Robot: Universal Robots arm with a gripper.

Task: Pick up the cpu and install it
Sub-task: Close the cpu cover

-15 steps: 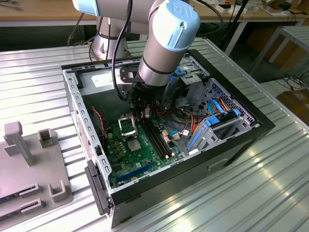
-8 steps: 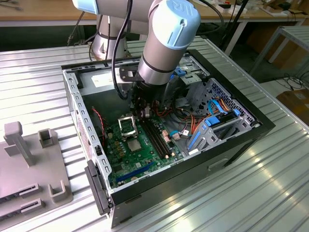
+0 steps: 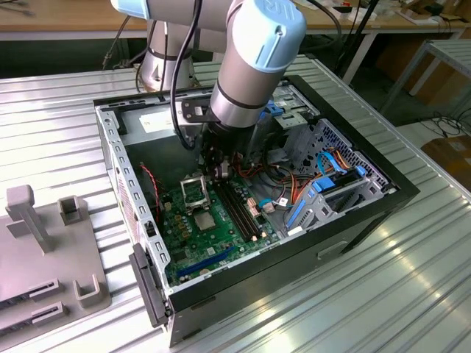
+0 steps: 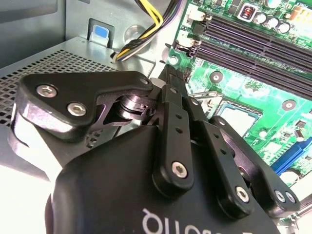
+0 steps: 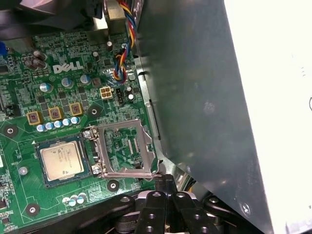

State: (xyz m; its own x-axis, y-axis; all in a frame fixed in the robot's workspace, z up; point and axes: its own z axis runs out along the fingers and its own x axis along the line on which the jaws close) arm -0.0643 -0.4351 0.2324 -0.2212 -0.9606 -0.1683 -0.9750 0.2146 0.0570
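The pincer (image 5: 165, 187), fingers pressed together and empty, hangs inside the open computer case (image 3: 353, 213) beside the raised socket frame (image 5: 124, 148). The cpu (image 5: 62, 160) sits seated in its socket on the green motherboard (image 5: 58, 97), just beyond that frame. The case's grey steel wall (image 5: 195, 87) crowds the pincer's far side; its fingertips are partly hidden.

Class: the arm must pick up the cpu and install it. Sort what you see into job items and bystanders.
Job: cpu, in its socket; open socket frame; tool.
Bystanders: RAM slots, orange cables, grey fixtures.
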